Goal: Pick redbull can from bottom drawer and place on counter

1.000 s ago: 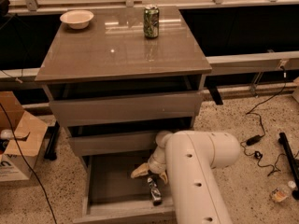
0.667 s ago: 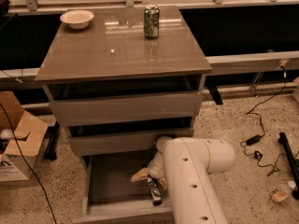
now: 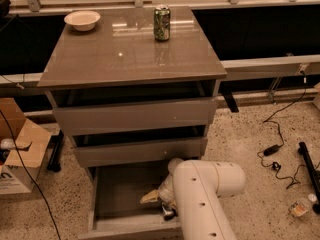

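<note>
**Gripper low in the open drawer, at the can**

The bottom drawer (image 3: 120,196) stands pulled out, so the arm (image 3: 202,194) can bend down into it from above. The gripper (image 3: 161,203) sits low at the drawer's right side, touching or just over a small dark piece, probably the redbull can (image 3: 168,214). The arm partly hides the jaws, but they are wide open. The counter (image 3: 130,56) waits above, carrying only a green can (image 3: 161,23) and a bowl (image 3: 82,20) at the back.

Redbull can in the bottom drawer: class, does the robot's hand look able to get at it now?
Probably yes: the bottom drawer is pulled open and the hand is down inside it beside the redbull can, with nothing visible between them.
</note>
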